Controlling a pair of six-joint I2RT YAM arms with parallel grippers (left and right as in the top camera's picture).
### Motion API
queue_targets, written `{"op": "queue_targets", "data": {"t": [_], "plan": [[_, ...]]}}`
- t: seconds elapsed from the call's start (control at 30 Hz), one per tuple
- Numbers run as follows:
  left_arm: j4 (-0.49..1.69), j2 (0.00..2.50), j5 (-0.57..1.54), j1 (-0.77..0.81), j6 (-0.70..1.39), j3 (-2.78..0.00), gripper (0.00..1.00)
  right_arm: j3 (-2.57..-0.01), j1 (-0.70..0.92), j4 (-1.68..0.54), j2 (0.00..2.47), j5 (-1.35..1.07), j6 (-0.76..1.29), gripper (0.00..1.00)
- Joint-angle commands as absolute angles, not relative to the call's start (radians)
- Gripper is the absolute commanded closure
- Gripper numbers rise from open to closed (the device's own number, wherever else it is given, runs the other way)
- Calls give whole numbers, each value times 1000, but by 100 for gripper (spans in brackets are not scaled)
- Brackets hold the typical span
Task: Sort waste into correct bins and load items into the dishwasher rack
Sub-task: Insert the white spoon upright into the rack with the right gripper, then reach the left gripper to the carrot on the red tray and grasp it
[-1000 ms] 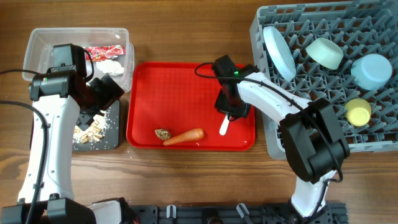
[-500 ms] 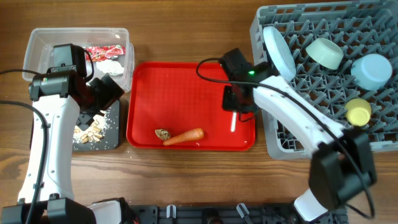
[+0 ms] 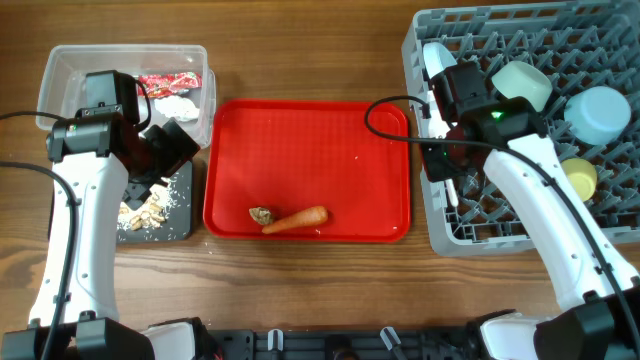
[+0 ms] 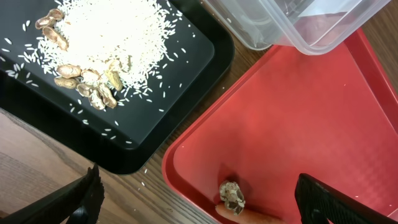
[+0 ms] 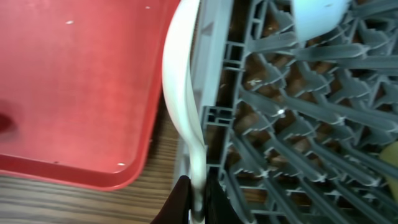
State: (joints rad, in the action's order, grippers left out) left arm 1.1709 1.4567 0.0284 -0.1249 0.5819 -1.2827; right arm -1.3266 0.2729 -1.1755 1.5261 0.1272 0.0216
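Spoon [image 5: 184, 106] sits pinched tight in the right gripper [image 5: 198, 200], poking out past its fingers [image 5: 179, 203], along the edge of the grey rack [image 5: 298, 130] by the red tray [image 5: 74, 93]. Left gripper [image 4: 205, 199] hangs wide open, carrot [image 4: 249, 216] lying off to the side, in the red tray.

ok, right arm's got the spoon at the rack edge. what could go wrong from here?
1. The spoon hangs right along the dishwasher rack wall; released here, it may drop outside, towards the red tray.
2. The right gripper pinches the spoon partway along, so it could swivel or slip.
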Motion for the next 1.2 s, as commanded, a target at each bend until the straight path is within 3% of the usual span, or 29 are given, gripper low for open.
{"op": "queue_targets", "data": {"t": [0.0,0.4,0.5,0.6,0.77,0.9,0.93,0.97,1.07,1.13,1.17], "plan": [[1171,1453,37,-128,581,-1275,0,-1327,240,-1179,1548,168,-16,96],[1171,1453,37,-128,581,-1275,0,-1176,187,-1045,1564,161,2,88],[1171,1453,37,-128,581,-1275,0,-1168,187,-1027,1565,160,3,76],[1171,1453,38,-125,581,-1275,0,-1168,187,-1029,1564,144,2,73],[1155,1453,37,-30,496,-1275,0,-1193,187,-1042,1543,88,0,81],[1122,1453,36,154,348,-1275,0,-1212,187,-1045,1434,88,4,81],[1122,1453,32,193,329,-1275,0,-1212,186,-1037,1397,89,10,73],[1122,1453,33,231,307,-1275,0,-1212,179,-1031,1356,89,31,58],[1122,1455,28,333,263,-1275,0,-1212,129,-1021,1240,88,133,36],[1122,1466,4,395,260,-1275,0,-1212,77,-1024,1181,45,162,8],[1122,1476,3,417,242,-1275,0,-1212,40,-1032,1158,2,158,0]]}}
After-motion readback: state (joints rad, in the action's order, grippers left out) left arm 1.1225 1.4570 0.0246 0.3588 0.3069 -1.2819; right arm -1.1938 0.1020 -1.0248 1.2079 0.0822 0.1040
